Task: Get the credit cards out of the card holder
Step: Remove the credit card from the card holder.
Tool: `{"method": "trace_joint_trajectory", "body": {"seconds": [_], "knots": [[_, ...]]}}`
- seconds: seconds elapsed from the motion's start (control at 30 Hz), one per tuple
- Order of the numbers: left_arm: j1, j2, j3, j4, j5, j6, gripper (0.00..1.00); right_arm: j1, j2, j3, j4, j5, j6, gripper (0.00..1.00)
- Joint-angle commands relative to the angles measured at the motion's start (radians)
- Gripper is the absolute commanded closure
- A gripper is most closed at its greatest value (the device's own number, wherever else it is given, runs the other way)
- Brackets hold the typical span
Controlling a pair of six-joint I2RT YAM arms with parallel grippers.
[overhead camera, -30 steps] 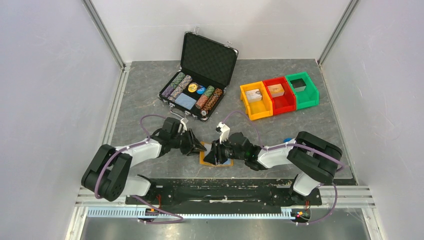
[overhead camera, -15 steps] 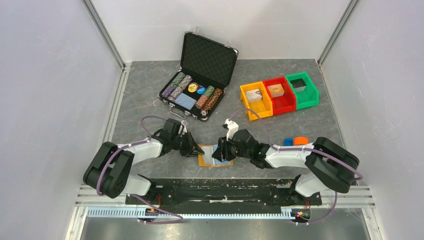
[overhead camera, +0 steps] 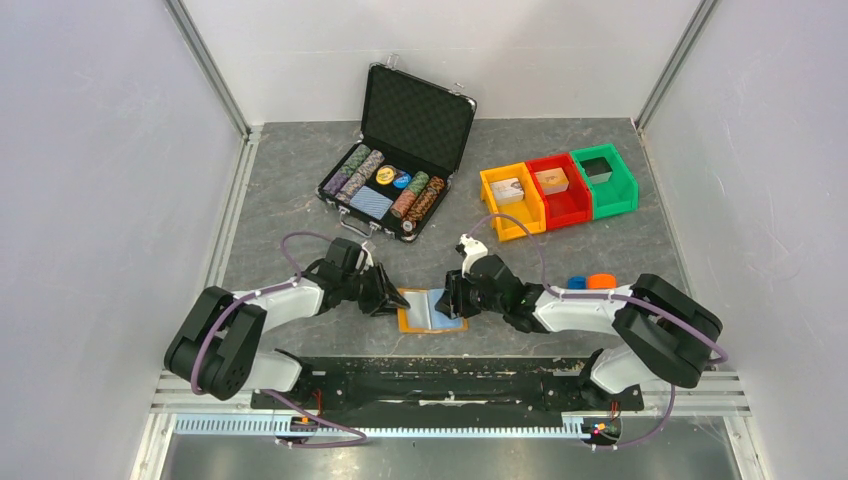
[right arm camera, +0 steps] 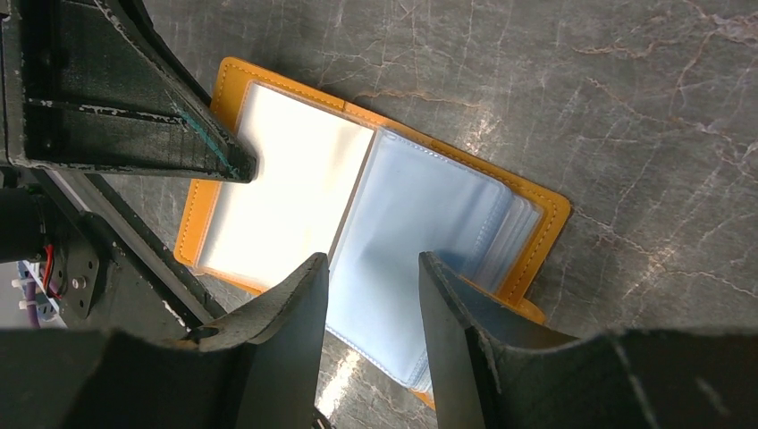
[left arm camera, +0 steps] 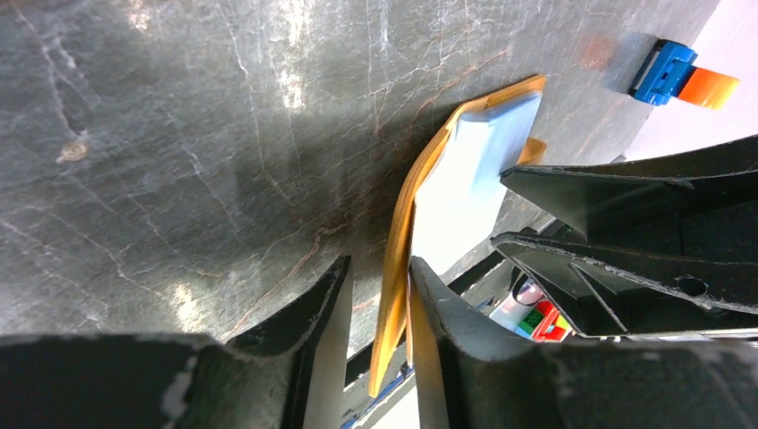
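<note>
The flat orange folding card holder (right arm camera: 547, 223) lies open on the grey stone-look bench (right arm camera: 626, 107), directly beneath my right gripper (right arm camera: 373, 264). That gripper's jaws stand apart over the clear sleeves, where a light blue plastic card (right arm camera: 420, 214) shows. My left gripper (left arm camera: 377, 268) is at the holder's opposite edge. Its jaws are slightly apart astride the cover, with a gap visible on one side.
</note>
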Motion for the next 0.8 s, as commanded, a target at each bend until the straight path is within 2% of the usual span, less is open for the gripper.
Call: {"method": "trace_joint_trajectory", "body": {"seconds": [0.0,0.33,0.77], "knots": [[-0.006,-0.011,-0.011,0.015,0.010,0.029,0.65,-0.001,-0.004,0.041,-0.077,0.038,-0.007,0.55],[-0.006,-0.022,-0.020,0.043,0.027,0.022,0.69,0.000,-0.021,0.084,-0.202,0.102,-0.014,0.55],[-0.006,-0.027,-0.045,0.083,0.048,0.010,0.89,-0.001,-0.019,0.127,-0.288,0.150,-0.049,0.48]]}}
